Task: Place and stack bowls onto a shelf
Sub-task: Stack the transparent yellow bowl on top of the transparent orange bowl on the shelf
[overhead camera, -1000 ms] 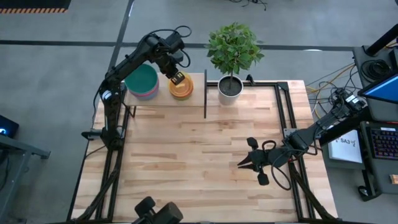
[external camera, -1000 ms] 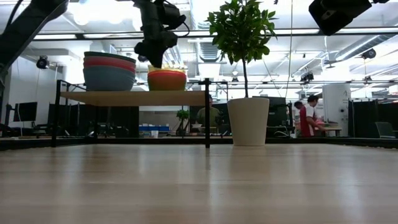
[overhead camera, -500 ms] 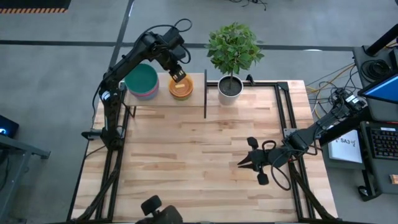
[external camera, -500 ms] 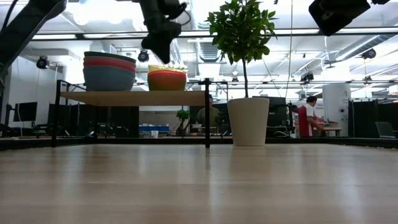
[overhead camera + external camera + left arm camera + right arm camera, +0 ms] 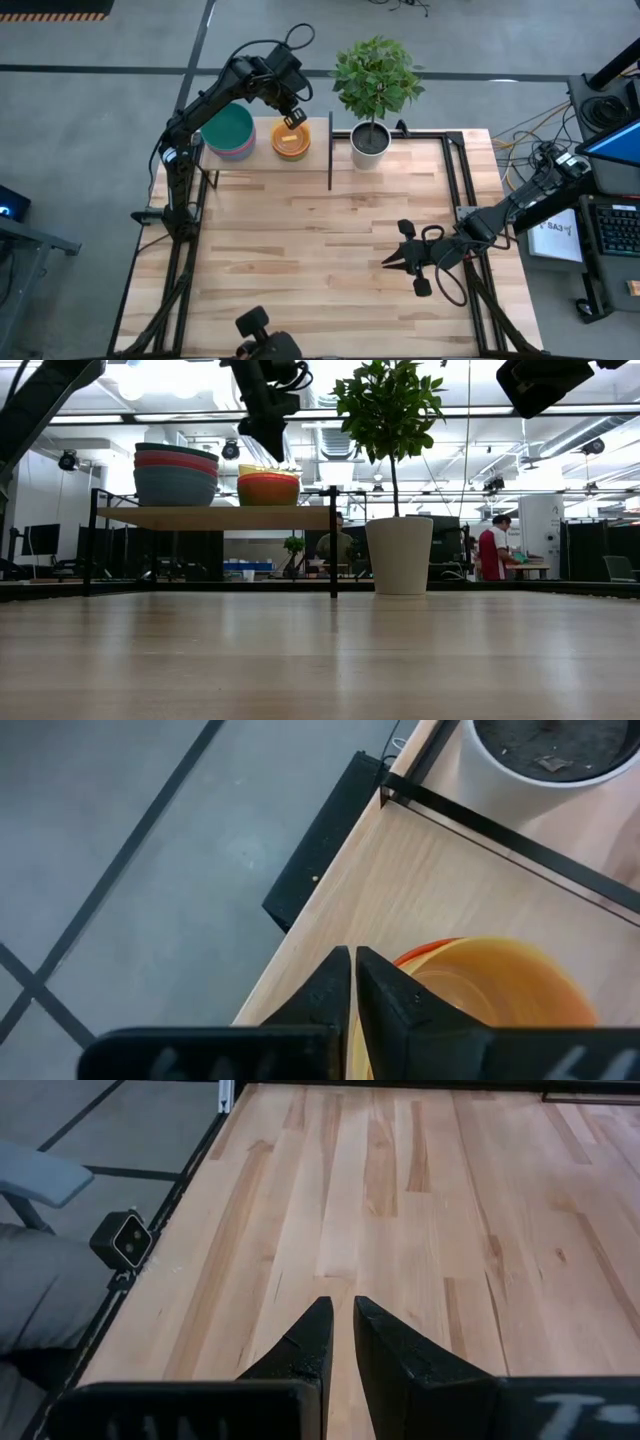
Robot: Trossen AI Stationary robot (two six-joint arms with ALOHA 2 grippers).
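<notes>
The big workshop room sits behind a pale wooden worktop (image 5: 320,250), and the shelf (image 5: 215,518) stands at its far left corner beside a white plant pot (image 5: 399,555). The left gripper (image 5: 293,117) was low over the yellow bowl (image 5: 291,139) a second ago and has now lifted up and away with its jaws closed on nothing, so I think that bowl is placed and the stacking is nearly or fully done. The yellow bowl nests in the orange bowl (image 5: 268,490), next to a taller stack of bowls (image 5: 176,475) with the teal one on top, while the right gripper (image 5: 408,258) waits near the worktop's right side, jaws closed and empty.
</notes>
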